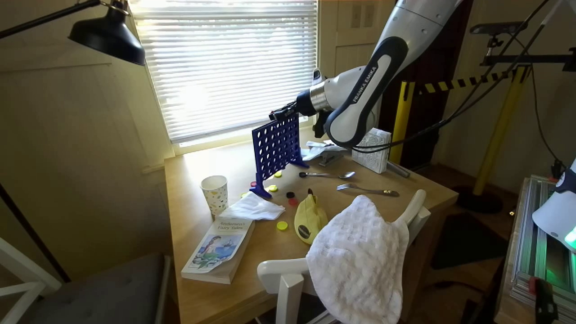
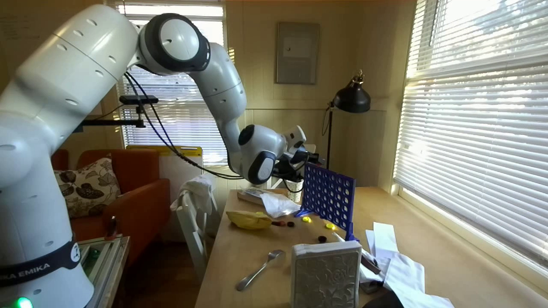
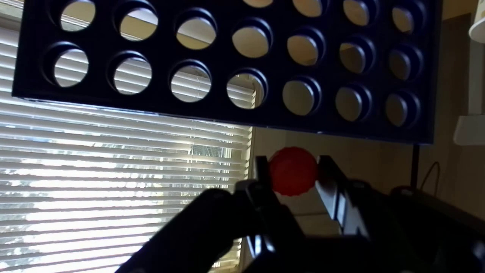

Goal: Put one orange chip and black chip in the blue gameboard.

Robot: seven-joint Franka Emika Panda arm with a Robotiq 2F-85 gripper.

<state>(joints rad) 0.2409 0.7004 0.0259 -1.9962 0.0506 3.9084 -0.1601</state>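
Lower centre of the wrist view, red chip (image 3: 293, 171): pinched in the gripper (image 3: 293, 168), with flat face showing; probably the task's orange one.
Gripper: clamped on red chip, a fingertip at each side of the rim.
Board (image 3: 221, 62): across upper part of wrist view; upright on the table (image 1: 265, 245) in both exterior views; without any chip in the holes showing in wrist view.
Red chip to board: just beside the long edge, with a thin gap in wrist view; likely above the top rim, not inserted.
Black chip (image 1: 290, 195): on table, just below centre of an exterior view, just beside a red disc (image 1: 292, 202) and near the banana (image 1: 310, 220); another black disc (image 1: 302, 174) farther up, by the spoon (image 1: 333, 175).
Red-chip step: placing, likely at lining-up; black chip left to do.
Slot, next move: centre over an opening, match flat face to board's plane, lower to seat, then release without knocking the board.
Slot fit: no clear sight of the entry slot on the rim; cannot tell if lined up.
Black-chip step: likely back to table afterwards.
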